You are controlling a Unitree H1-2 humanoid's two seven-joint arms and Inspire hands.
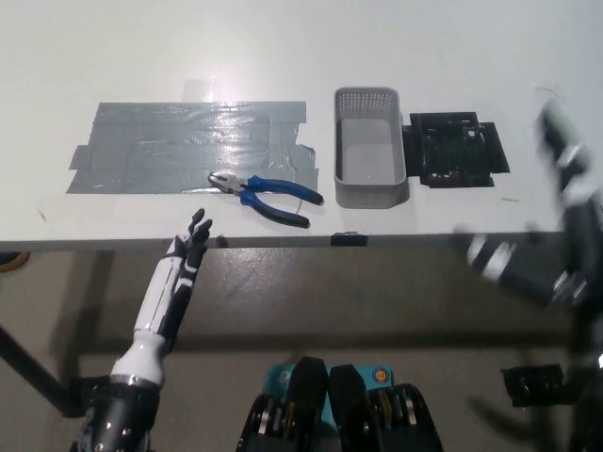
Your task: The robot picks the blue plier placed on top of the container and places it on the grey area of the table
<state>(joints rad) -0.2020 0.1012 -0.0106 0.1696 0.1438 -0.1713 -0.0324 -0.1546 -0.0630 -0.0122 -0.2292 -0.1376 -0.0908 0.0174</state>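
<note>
Grey tape formed the grey area (184,143) across the left part of the white table (283,42), its strips shiny under the light. Below the table's front edge, the white left hand (187,254) hung in the air with its fingers spread and nothing in them, the fingertips reaching up near the edge. The blue plier (267,193) lay flat on the table at the lower right corner of the tape, its metal jaws resting on the grey strip and its blue handles running off toward the right. Just beside it to the right stood the grey container (370,146), with nothing visible inside it. A black mat (456,150) lay against the container's right side. At the far right, high over the table, the black right hand (528,271) was heavily blurred; whether it was spread or closed could not be told.
</note>
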